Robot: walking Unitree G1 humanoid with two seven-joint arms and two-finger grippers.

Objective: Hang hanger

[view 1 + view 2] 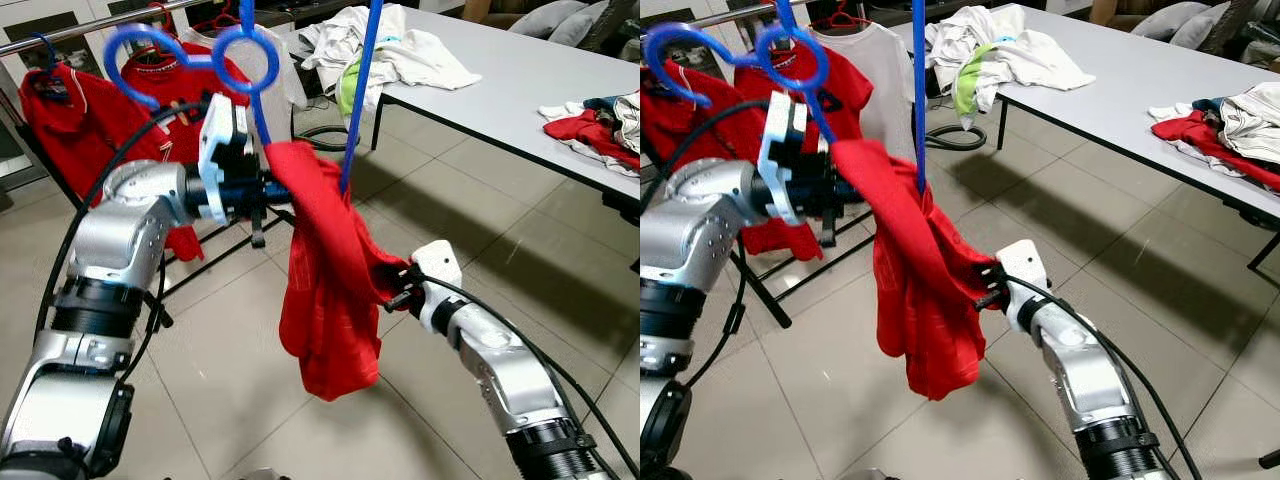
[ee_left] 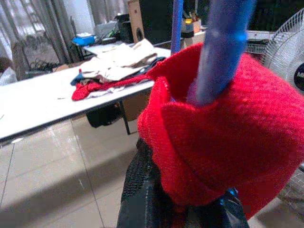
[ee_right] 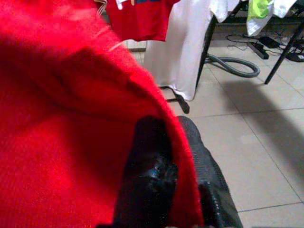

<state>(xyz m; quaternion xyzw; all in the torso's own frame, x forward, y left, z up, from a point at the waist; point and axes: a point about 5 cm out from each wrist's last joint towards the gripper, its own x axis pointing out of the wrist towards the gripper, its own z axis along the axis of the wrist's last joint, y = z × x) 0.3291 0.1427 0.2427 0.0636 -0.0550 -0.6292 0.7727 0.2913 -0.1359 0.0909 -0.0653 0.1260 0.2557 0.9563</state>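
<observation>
A blue plastic hanger (image 1: 245,55) with looped hooks is held up at chest height, one arm (image 1: 360,90) slanting up out of the picture. A red shirt (image 1: 325,290) is draped over it and hangs down in folds. My left gripper (image 1: 265,190) is shut on the hanger where the shirt wraps it; in the left wrist view the red cloth (image 2: 228,137) bunches around the blue bar (image 2: 221,47). My right gripper (image 1: 395,285) is lower to the right, shut on the shirt's edge, with cloth pinched between its fingers (image 3: 147,175).
A clothes rack rail (image 1: 90,28) at the back left carries red shirts (image 1: 70,120) on hangers. A white table (image 1: 520,70) runs along the right with a clothes pile (image 1: 380,45) and more garments (image 1: 600,120). Tiled floor lies below.
</observation>
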